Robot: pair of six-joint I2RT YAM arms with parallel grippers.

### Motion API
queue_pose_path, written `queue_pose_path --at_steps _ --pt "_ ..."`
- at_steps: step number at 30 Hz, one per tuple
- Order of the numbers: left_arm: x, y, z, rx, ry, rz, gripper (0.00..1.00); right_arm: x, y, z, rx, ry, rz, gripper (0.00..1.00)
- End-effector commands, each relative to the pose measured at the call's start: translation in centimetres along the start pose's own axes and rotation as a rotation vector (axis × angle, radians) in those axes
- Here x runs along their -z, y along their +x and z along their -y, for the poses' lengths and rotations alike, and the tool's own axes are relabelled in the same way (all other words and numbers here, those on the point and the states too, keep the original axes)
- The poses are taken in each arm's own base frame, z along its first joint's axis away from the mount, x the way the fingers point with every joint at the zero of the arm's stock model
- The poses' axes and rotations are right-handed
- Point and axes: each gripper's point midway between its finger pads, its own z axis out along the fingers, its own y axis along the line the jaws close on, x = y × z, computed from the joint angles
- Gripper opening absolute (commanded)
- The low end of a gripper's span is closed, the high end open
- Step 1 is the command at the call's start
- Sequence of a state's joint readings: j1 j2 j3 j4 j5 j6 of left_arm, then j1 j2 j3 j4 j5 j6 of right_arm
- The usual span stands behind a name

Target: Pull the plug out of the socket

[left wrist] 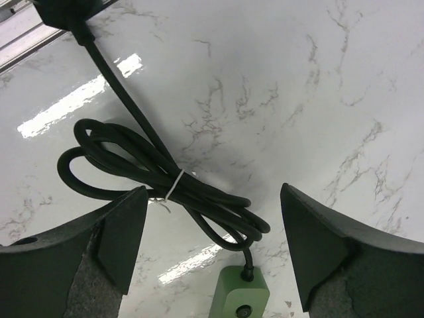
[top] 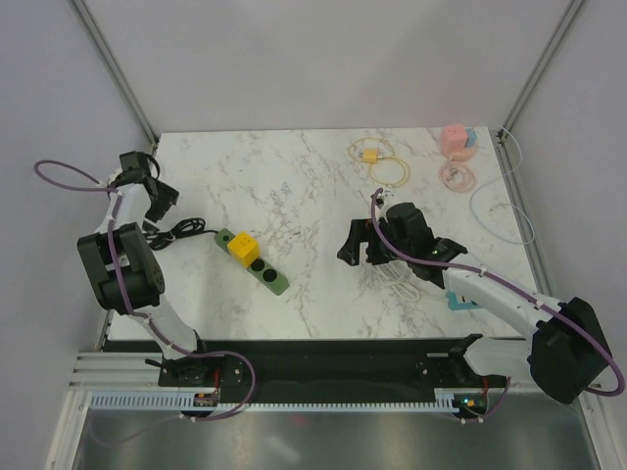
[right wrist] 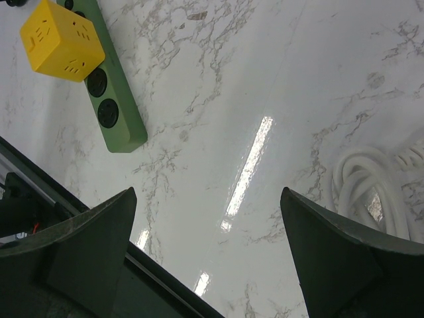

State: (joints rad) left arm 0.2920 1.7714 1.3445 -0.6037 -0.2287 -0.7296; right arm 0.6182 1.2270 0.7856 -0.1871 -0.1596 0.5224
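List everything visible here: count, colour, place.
power strip: one, green, left-centre of table, diagonal
plug cube: one, yellow, seated on strip
power cord: one, black, coiled, left of strip
cable bundle: one, white, by right arm
loops: two, yellow, far right
pink block: one, far right corner
pink ring: one, just nearer
thin cable: one, white, right edge
small piece: one, light blue, beside right forearm
table: one, white marble
left end effector: one, black, open above cord
right end effector: one, black, open over bare table
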Motion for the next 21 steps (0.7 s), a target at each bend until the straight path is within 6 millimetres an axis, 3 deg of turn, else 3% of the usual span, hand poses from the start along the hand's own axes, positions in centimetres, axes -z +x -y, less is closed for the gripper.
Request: queue_pose_path --at_steps 1,9,15,18,19,21 --pt "-1.0 1.2 -0.9 0.115 -0.001 -0.076 0.88 0.0 -1.2 -0.9 0.02 -0.027 0.034 0.98" --pt "-4.8 5.4 -2.4 0.192 -0.062 -0.239 0.87 -0.6 -1.1 -1.2 0.008 -0.045 0.024 0.98" --pt "-6.0 6.5 -2.9 0.202 -0.089 -0.279 0.83 -0.3 -1.1 -1.2 0.006 -0.049 0.027 0.98" --pt "-5.9 6.5 -3.1 0.197 -0.091 -0.274 0.75 -0.3 -1.1 -1.2 0.005 -0.047 0.03 0.98" --pt "-5.0 6.1 -2.7 0.197 -0.072 -0.258 0.6 -0.3 -1.1 -1.2 0.006 -0.048 0.029 0.98" --pt "-4.7 6.3 -2.4 0.187 -0.067 -0.253 0.55 -0.4 -1.0 -1.1 0.005 -0.045 0.027 0.98"
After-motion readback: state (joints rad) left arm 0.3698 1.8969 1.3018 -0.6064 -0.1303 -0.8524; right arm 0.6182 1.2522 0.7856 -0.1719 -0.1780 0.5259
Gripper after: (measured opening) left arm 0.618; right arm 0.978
